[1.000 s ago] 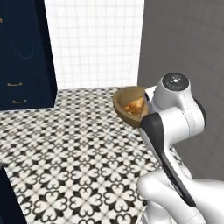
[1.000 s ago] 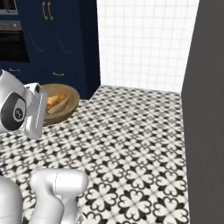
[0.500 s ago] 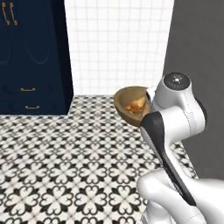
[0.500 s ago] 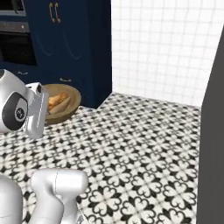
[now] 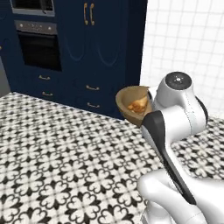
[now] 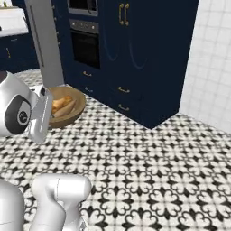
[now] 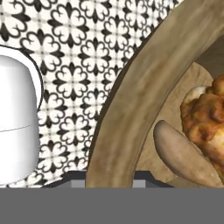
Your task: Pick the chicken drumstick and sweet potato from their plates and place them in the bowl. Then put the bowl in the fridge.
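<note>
The pincer is clenched on the thick rim of the wooden bowl, carried above the patterned floor. Inside, the chicken drumstick lies at 3 o'clock, touching the sweet potato at 5 o'clock.

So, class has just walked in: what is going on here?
The robot arm carries the wooden bowl above the patterned floor, its gripper shut on the rim. The chicken drumstick and sweet potato already lie inside it. Navy cabinets stand ahead, and the grey fridge door shows at left.
</note>
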Available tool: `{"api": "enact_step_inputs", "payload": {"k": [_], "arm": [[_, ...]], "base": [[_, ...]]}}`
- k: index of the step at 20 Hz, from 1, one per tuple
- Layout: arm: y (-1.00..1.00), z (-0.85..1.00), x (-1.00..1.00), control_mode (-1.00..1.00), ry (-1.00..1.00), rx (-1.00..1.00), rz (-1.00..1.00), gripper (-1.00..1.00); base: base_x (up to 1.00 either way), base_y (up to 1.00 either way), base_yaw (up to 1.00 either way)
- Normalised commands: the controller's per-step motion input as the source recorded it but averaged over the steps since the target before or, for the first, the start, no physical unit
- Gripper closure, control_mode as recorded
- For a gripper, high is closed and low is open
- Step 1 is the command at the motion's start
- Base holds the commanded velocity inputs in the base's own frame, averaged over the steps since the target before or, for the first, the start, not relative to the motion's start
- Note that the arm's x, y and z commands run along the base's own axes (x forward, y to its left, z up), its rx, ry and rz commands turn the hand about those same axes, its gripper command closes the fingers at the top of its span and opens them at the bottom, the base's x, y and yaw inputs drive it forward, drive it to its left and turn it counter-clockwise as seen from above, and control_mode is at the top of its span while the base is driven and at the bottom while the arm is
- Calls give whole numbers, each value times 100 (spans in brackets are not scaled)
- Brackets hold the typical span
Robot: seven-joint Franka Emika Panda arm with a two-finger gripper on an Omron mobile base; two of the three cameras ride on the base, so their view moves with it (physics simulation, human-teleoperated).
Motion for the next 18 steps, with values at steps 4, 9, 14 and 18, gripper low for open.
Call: {"api": "enact_step_inputs", "payload": {"k": [4, 9, 14, 18], "arm": [[0, 0, 0, 100, 0, 0, 0, 100], [0, 0, 0, 100, 0, 0, 0, 100], [0, 0, 0, 100, 0, 0, 0, 100], [0, 0, 0, 100, 0, 0, 0, 100]], "base": [[100, -34, 74], [100, -29, 78], [96, -14, 85], [97, -42, 75]]}}
